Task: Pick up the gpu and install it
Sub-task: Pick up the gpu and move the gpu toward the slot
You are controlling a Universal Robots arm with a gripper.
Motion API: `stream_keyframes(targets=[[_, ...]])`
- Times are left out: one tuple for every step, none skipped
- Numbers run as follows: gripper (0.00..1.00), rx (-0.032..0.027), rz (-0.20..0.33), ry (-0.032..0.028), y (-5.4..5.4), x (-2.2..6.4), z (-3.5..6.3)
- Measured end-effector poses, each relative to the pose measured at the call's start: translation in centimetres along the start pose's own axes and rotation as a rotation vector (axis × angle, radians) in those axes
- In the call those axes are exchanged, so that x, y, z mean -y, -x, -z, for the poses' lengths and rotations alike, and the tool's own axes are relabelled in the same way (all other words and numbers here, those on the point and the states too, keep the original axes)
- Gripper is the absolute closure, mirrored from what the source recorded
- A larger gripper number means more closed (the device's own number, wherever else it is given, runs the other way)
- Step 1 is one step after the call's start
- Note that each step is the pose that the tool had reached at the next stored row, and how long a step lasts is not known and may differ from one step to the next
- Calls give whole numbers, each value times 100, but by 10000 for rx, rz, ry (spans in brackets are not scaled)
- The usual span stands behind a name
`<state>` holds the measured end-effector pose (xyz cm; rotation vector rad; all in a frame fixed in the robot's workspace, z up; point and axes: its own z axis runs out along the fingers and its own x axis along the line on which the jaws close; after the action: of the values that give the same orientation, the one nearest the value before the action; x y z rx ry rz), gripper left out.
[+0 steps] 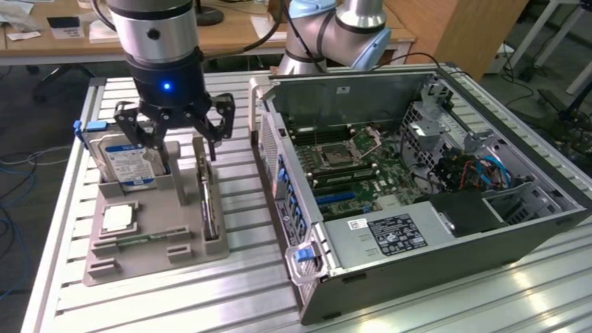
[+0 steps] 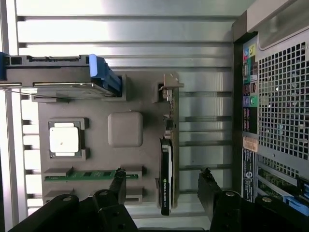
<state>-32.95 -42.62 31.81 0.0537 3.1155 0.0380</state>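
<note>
Parts tray (image 1: 157, 258) on the slatted table (image 1: 240, 291): RAM stick (image 2: 87, 175) in the near slot, CPU (image 1: 118, 218) in the square recess behind it, hard drive (image 1: 129, 163) upright in the far slot. gpu (image 2: 166, 188) on edge in the slot nearest the PC case (image 1: 518, 243). Gripper (image 1: 185, 146) spread wide above the gpu, not touching. Case open: PSU (image 1: 389, 232) near, motherboard (image 1: 342, 156) beyond.

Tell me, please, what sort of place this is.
Probably a robotics lab set up for computer assembly: a ribbed aluminium workbench, an open dark grey desktop computer case, and a grey moulded tray of components, with wooden desks behind.
</note>
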Motion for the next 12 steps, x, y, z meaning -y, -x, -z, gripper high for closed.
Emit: stream_keyframes(targets=[[29, 1, 0, 2, 0, 1, -19], [29, 1, 0, 1, 0, 1, -35], [29, 0, 0, 1, -1, 2, -47], [29, 0, 0, 1, -1, 2, -59], [29, 0, 0, 1, -1, 2, -69], [29, 1, 0, 1, -2, 3, -80], [29, 1, 0, 1, -2, 3, -90], [29, 1, 0, 1, -2, 3, -100], [29, 0, 0, 1, -2, 4, -111], [29, -2, 0, 0, -2, 4, -121], [29, -9, 0, 0, -2, 5, -133], [29, -22, 0, 0, -3, 5, -149]])
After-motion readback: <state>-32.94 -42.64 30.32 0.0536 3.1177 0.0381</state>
